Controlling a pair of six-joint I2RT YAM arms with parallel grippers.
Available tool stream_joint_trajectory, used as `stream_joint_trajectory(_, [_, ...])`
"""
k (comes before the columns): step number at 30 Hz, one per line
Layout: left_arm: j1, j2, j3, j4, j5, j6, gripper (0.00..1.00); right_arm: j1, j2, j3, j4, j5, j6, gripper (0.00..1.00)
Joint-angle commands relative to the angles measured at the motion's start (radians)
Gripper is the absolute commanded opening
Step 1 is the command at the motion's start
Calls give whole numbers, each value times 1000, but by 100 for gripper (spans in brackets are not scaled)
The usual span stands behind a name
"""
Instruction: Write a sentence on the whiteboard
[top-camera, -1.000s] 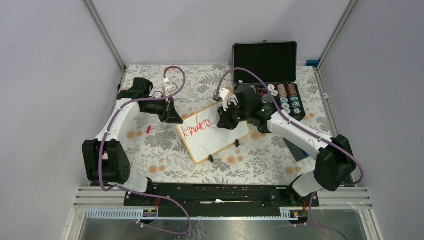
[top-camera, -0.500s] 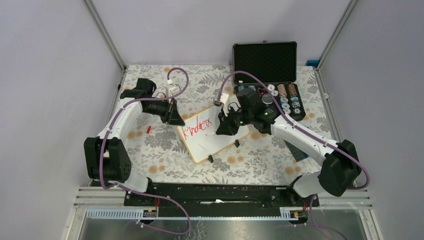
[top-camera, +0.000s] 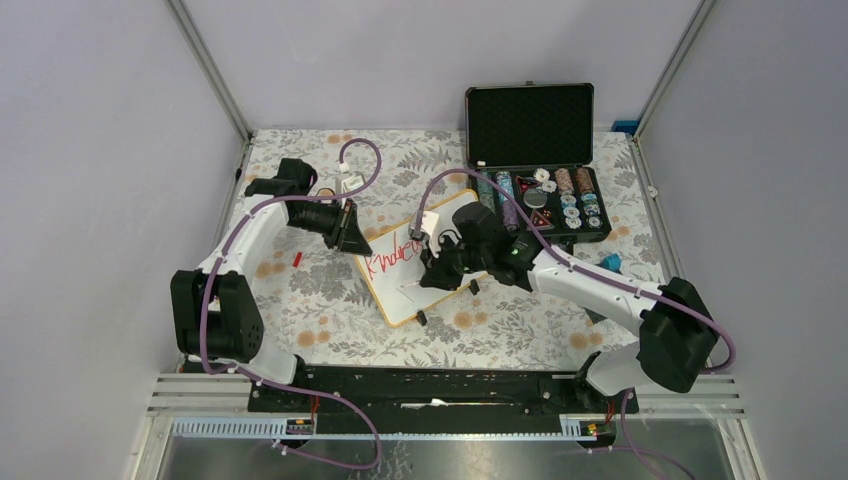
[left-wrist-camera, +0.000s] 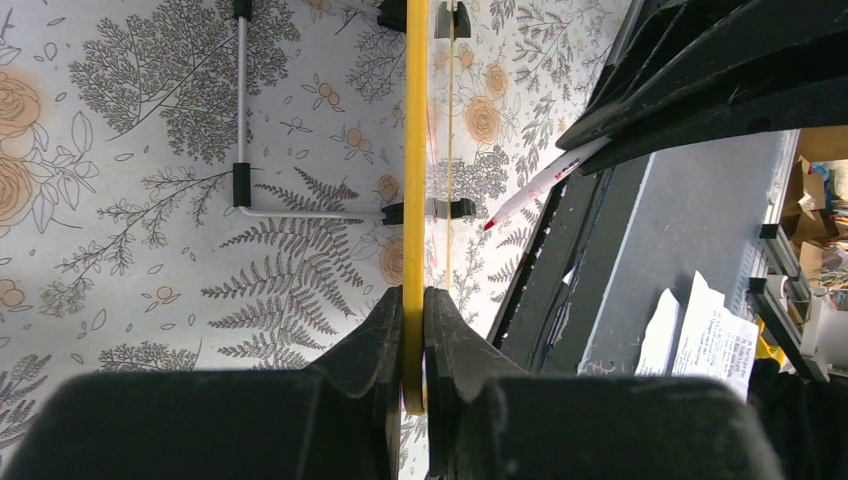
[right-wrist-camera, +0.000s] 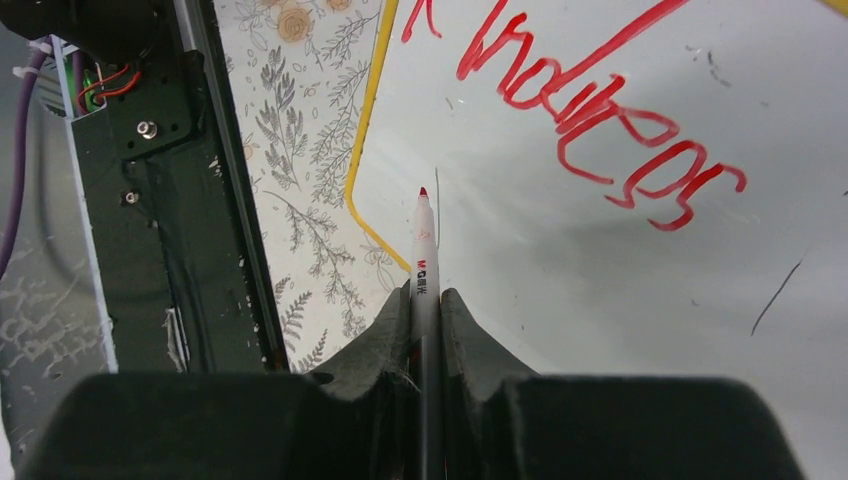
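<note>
The right claw (right-wrist-camera: 425, 295) is closed narrow on a red marker (right-wrist-camera: 424, 250), which sticks out ahead of the fingers with its tip down at the whiteboard (right-wrist-camera: 600, 320). Whether the tip touches the white face cannot be told. A second ago this claw was at the far end of the first line. It has since swung back towards the board's left side and now sits below the start of that line. The sentence (right-wrist-camera: 590, 110) so far is one red word, reading roughly "Kindness". The first line therefore looks finished, and the marker seems placed to open a second line on the bare white below it.

The left claw (left-wrist-camera: 413, 300) is pinched shut on the whiteboard's yellowish rim, seen edge-on, and holds the board steady as it did a second ago.

In the overhead view the whiteboard lies at a slant mid-surface, between the two arms. The surface (top-camera: 300, 300) is covered in a grey fern and orange flower print. An open black case (top-camera: 530, 125) with poker chips (top-camera: 580, 205) sits at the far right. A small red item (top-camera: 297, 258) lies near the left arm. Pale lilac walls and aluminium posts enclose the space.
</note>
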Motion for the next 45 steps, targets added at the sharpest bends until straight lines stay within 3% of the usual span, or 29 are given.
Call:
stream_joint_trajectory(1, [1,-14,-5,10,4,20,7,29,14,6,89,50,-18,0])
stream_joint_trajectory(10, [0,-15,-8,11,3,19,0,92,42,28,82,84,-40,0])
stream_joint_trajectory(37, [-1,-30,-24,34,-10,0,0,146,87,48,122,243,-55,0])
stream_joint_trajectory(45, [0,-32,-21,33,-12,-1,0,145,82,23,98,225,-64,0])
